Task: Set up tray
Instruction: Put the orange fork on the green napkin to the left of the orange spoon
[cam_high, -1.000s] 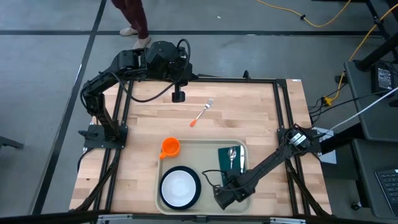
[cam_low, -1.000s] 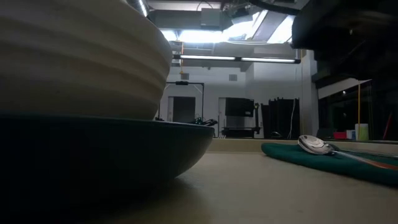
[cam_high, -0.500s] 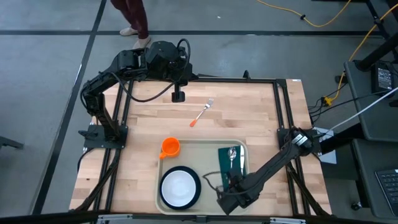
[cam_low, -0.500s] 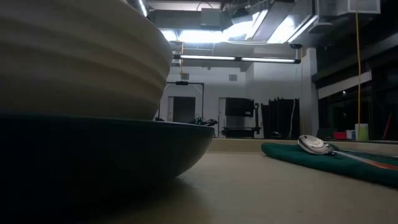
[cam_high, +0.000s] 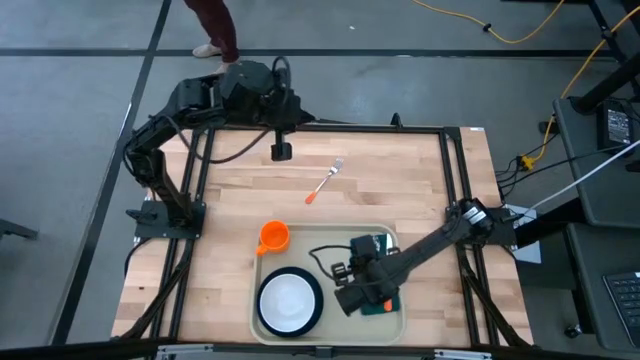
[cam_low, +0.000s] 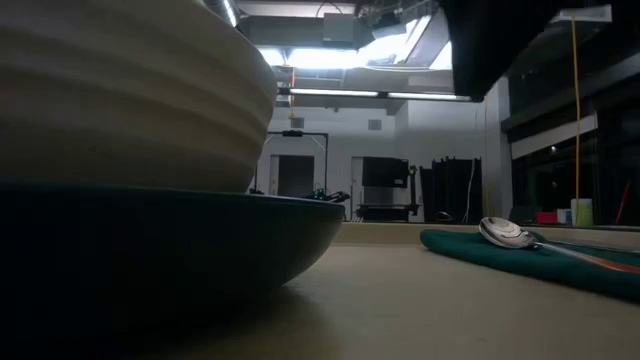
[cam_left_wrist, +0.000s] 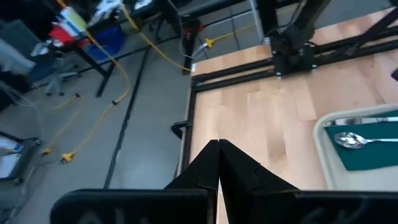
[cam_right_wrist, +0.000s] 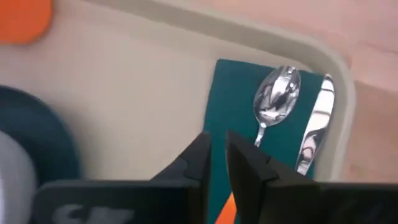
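Note:
The beige tray (cam_high: 310, 238) lies at the table's near middle. On it stand an orange cup (cam_high: 273, 236) and a white bowl (cam_high: 290, 300) that sits in a dark plate (cam_low: 150, 250). A dark green napkin (cam_right_wrist: 242, 112) lies flat on the tray's right part, with a spoon (cam_right_wrist: 277, 99) and a knife (cam_right_wrist: 316, 124) lying on it. A fork (cam_high: 325, 182) with an orange handle lies on the bare table beyond the tray. My right gripper (cam_high: 355, 282) hovers above the napkin's left edge, empty, with a narrow gap between its fingers (cam_right_wrist: 217, 146). My left gripper (cam_high: 281, 150) is shut and empty, raised at the far left.
Black frame rails (cam_high: 450, 170) run along the table's edges. Bare wood shows between the tray and the fork and at the table's left (cam_high: 215, 250). The right arm (cam_low: 520, 40) shows dark at the top right of the low view. A person's legs (cam_high: 215, 25) show beyond the far edge.
My right gripper has gone from the tray's near edge toward the table's far edge, and now stands over the napkin. My left arm has shifted a little toward the table's left edge. The dishes and cutlery have stayed in place.

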